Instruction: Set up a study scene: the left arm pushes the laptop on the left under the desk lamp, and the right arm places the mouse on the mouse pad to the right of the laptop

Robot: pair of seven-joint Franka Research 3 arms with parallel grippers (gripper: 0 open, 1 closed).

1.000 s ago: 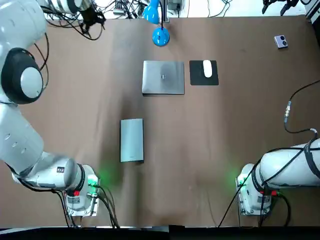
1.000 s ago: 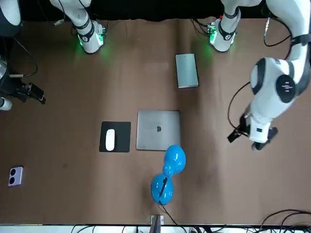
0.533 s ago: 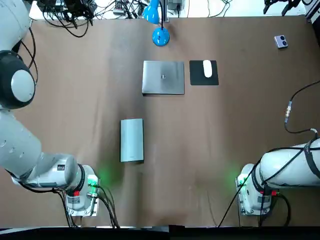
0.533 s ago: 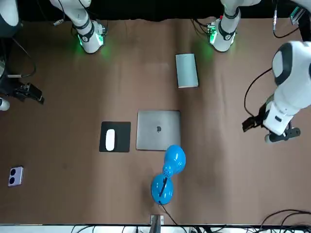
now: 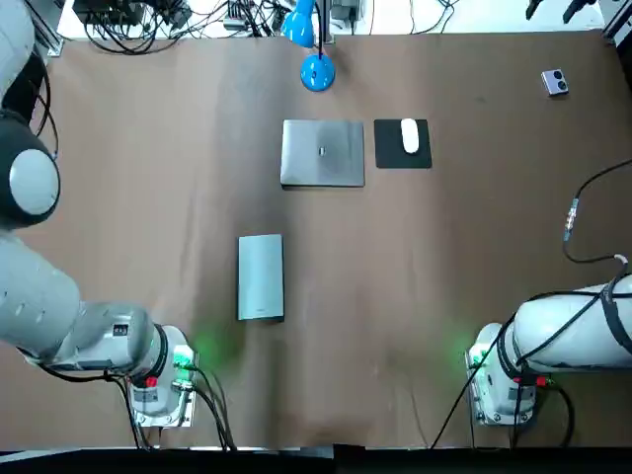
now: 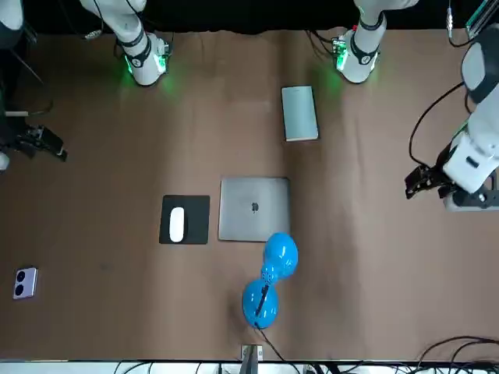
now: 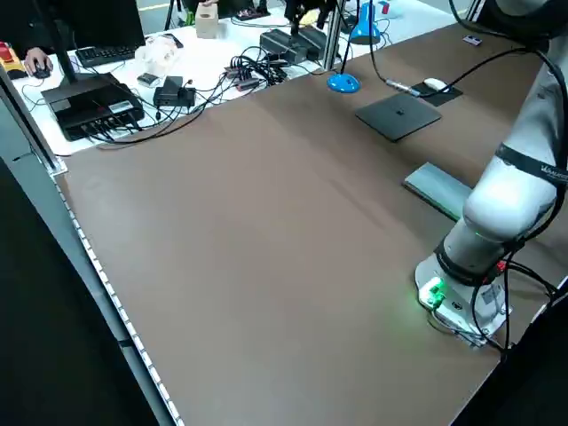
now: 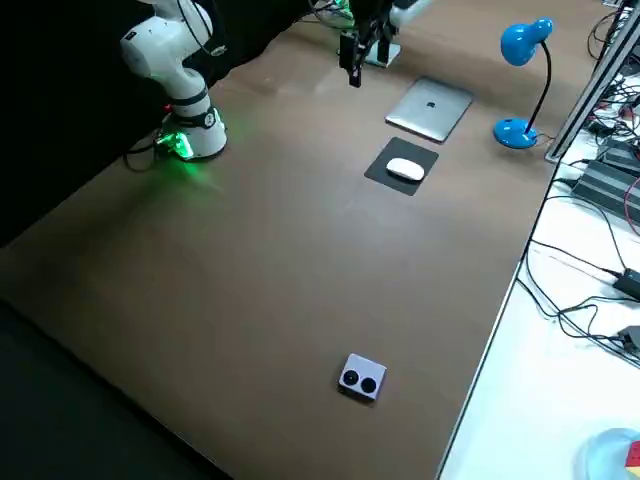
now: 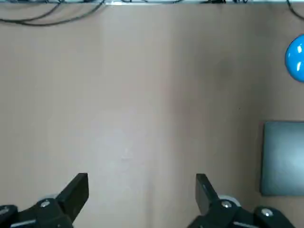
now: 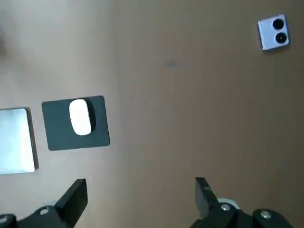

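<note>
**Study scene, as it stands on the worktop (image 5: 148, 197)**

- Laptop (image 5: 322, 152): lid closed, lying flat and square just on the robot's side of the desk lamp (image 5: 316, 71).
- Mouse pad (image 5: 390, 158): just beside the laptop, on its right.
- Mouse (image 5: 409, 135): resting on the pad, toward its far end.
- Left end effector (image 9: 141, 180): fingers spread, holding nothing. It hangs above bare worktop at the robot's left, well apart from the laptop.
- Right end effector (image 10: 141, 183): fingers spread, empty. It hangs high over the robot's right, with pad and mouse in its wrist view.
- Also present: grey slab (image 5: 261, 276) nearer the bases, and a small two-eyed device (image 5: 555, 82) at the far right corner. Neither is touched.

**Judgement:** both placements look complete, so the step in hand is drawing the arms clear. Doing it well means keeping both end effectors high, swinging outward away from the lamp's stem and the cables at the far edge, and crossing nothing low enough to nudge the laptop or mouse.
</note>
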